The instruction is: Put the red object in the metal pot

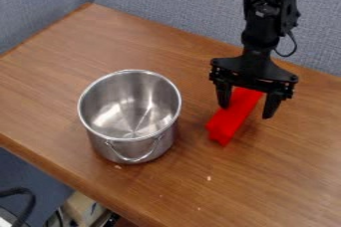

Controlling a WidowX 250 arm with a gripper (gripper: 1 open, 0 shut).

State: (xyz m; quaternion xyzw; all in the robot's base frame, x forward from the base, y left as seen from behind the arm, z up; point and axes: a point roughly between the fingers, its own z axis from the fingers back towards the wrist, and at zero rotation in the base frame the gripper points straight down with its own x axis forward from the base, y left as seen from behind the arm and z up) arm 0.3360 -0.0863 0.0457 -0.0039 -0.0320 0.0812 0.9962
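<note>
Camera view: the black claw (250, 103) is spread wide around the far end of the bright red ridged rectangular block (232, 119), nothing gripped yet. Lifting and dropping into the empty shiny round steel pot (128, 113), nearby on the wooden table (80, 47), remain undone.

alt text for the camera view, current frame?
A black robot gripper with open jaws points down over the far end of a red block lying on a wooden table. An empty metal pot stands to the block's left.
</note>
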